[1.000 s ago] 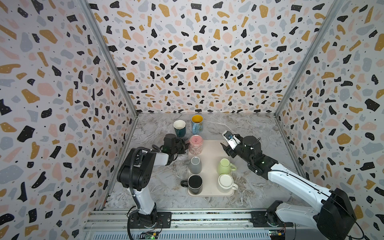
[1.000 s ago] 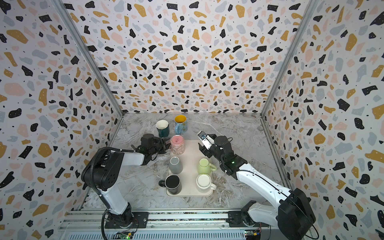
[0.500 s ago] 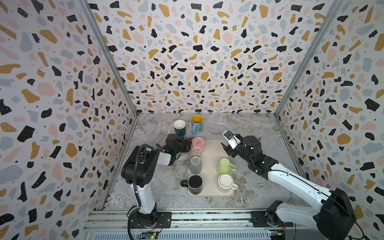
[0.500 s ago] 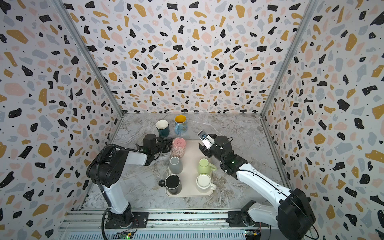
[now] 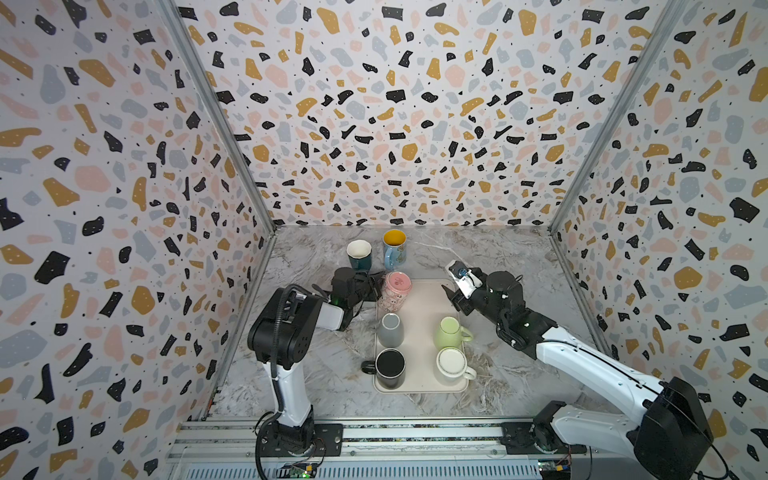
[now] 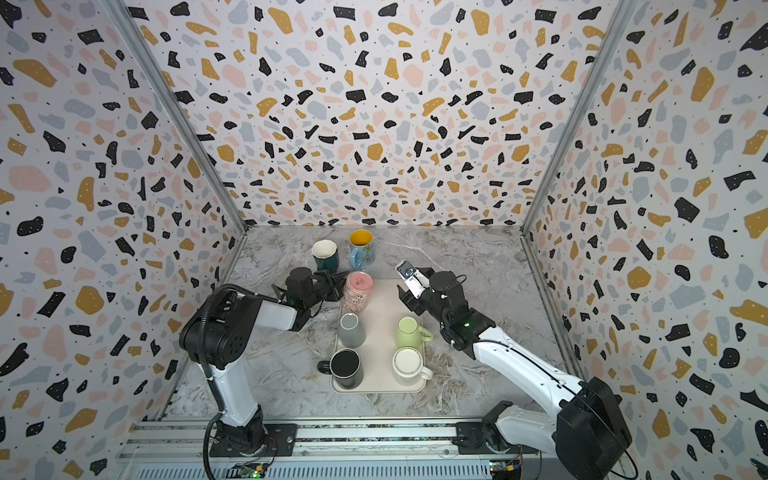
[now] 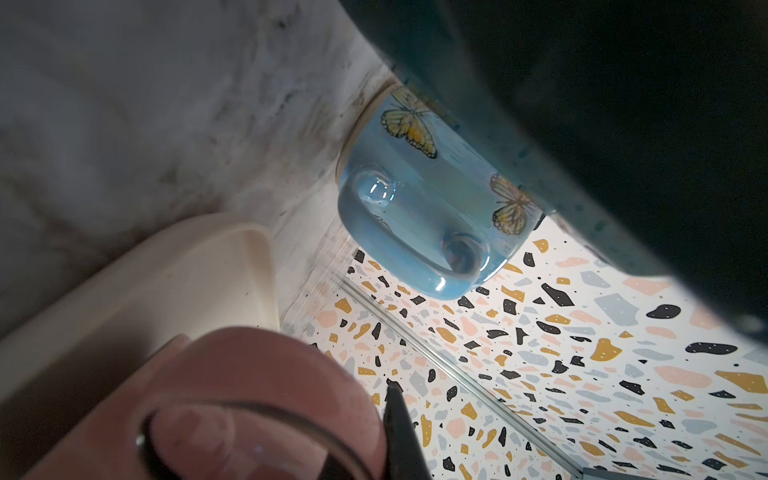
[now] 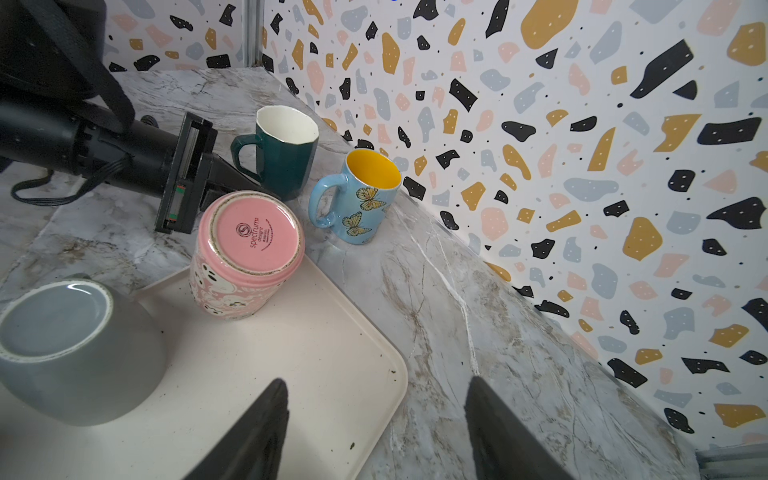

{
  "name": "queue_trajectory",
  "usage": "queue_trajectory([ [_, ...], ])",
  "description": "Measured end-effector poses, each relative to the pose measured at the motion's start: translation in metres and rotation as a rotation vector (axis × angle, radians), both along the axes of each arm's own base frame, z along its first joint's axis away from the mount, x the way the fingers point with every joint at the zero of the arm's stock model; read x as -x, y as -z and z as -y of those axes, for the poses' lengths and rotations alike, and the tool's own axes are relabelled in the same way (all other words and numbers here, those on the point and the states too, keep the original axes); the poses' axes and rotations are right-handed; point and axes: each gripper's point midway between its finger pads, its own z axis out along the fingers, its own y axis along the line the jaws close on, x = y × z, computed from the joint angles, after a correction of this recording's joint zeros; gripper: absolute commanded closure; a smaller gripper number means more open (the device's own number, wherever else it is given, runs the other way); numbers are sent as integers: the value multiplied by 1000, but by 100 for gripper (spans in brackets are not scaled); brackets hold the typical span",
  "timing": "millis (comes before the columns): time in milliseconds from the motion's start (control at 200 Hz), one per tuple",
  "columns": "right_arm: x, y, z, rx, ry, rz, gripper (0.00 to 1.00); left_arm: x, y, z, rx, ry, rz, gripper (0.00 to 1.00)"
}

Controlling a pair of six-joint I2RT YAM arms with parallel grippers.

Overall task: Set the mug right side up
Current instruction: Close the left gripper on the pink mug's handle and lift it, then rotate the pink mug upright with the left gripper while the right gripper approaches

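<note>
While the left gripper (image 5: 375, 287) is clamped tight at the pink mug (image 5: 395, 291), apparently on its handle (contact hidden behind the mug body), the mug leans to the right, still base-up, at the far left corner of the tray (image 5: 419, 303). Right gripper (image 8: 376, 382) spread wide, empty, over the tray's far right corner. Risks: a thin handle pinch may let the mug swivel or slip mid-roll. Its rim could catch the tray lip. The swing could knock the teal mug (image 5: 359, 254) or butterfly mug (image 5: 394, 248), both just behind.
</note>
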Motion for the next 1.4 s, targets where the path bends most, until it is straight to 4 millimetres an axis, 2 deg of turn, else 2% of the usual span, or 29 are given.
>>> queue_trajectory([
  [170,0,-1,0,-2,0,2,31,-11,-22,5,-40,29,97,100],
  [440,3,-7,2,-15,0,12,30,-18,-85,22,-164,156,331,100],
  [621,7,-16,4,-37,0,28,30,-11,-119,26,-329,243,441,100],
  [721,10,-16,6,-45,1,27,30,-4,-129,28,-392,288,481,100],
  [896,10,-16,7,-54,5,21,31,1,-133,34,-530,371,550,100],
  [1006,10,-14,8,-56,15,5,33,12,-145,43,-653,444,651,100],
  [1131,10,-13,10,-53,31,-22,36,34,-176,58,-835,534,827,100],
  [1261,4,-28,9,-70,55,-41,42,60,-210,71,-995,580,1029,100],
  [1402,-2,-45,6,-89,72,-60,47,77,-220,74,-1127,607,1163,100],
])
